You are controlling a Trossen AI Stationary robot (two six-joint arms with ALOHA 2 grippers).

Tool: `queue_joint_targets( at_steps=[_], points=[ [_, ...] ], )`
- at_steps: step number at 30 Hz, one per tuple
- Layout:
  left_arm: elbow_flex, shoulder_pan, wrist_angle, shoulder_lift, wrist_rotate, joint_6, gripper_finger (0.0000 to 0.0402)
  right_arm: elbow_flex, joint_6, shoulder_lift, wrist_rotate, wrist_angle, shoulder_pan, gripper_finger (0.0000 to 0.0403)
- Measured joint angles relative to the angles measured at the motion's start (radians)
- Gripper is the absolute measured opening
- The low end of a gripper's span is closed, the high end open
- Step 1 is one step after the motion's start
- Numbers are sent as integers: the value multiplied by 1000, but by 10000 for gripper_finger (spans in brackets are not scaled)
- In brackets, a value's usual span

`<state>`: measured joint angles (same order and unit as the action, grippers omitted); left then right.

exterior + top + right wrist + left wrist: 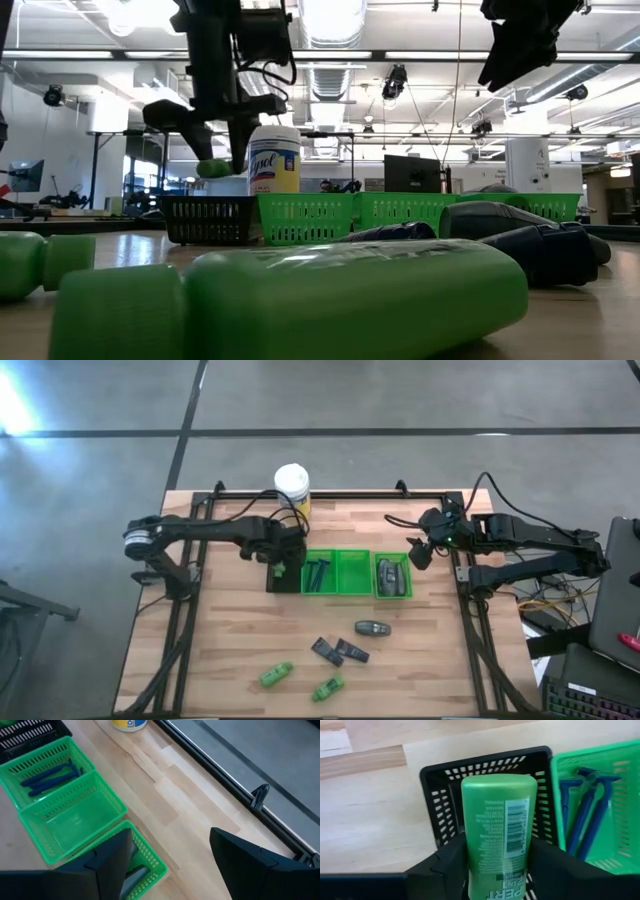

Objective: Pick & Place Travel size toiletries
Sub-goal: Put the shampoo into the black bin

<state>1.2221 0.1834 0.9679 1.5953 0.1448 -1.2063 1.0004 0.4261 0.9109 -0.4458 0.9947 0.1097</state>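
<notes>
My left gripper [282, 563] hangs over the black bin [276, 580], shut on a bright green bottle [497, 830]. My right gripper [420, 553] is open in the air by the far right corner of the bin row, holding nothing. Dark blue razors [317, 572] lie in the first green bin. The middle green bin [75, 822] holds nothing that I can see. Grey tubes [391, 575] lie in the third bin. On the near table lie one grey tube [372, 627], two dark packets [338, 651] and two green bottles [276, 676] [328, 688]. My left gripper pinches the green bottle between its two fingers [445, 870], which press on opposite sides of its body near one end [470, 865]. The fingers come from above, pointing down. The bottle [213, 168] is lifted clear, above the black bin's [210, 220] open top.
A yellow jar with a white lid [292, 488] stands at the far edge behind the black bin. The bins [352, 572] sit side by side in a row at mid-table. Bare wood lies on the table's left and right sides. A black rail [260, 795] runs along the far edge.
</notes>
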Motion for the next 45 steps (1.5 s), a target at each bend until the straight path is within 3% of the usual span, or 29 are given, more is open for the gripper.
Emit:
queue_joint_targets(
  at_steps=[12,18,23,27,31,40,45],
  points=[
    [12,-110,1,-20,-25,-24,210,0,1,1,-1,5,0,288],
    [72,-405,-141,-16,-94,118,210,0,-5,1,-2,54,0,297],
    [76,-669,-248,52,-103,12,210,-1,-37,1,-2,52,0,298],
    [81,-782,-372,118,-88,-19,210,-2,-45,1,0,49,0,287],
    [134,-811,-332,207,-72,34,210,-2,-45,1,1,49,0,277],
    [300,-816,30,318,-67,127,225,-2,-35,1,9,49,0,263],
    [274,-828,-1,316,-83,128,270,-2,-33,1,9,49,0,268]
  ],
)
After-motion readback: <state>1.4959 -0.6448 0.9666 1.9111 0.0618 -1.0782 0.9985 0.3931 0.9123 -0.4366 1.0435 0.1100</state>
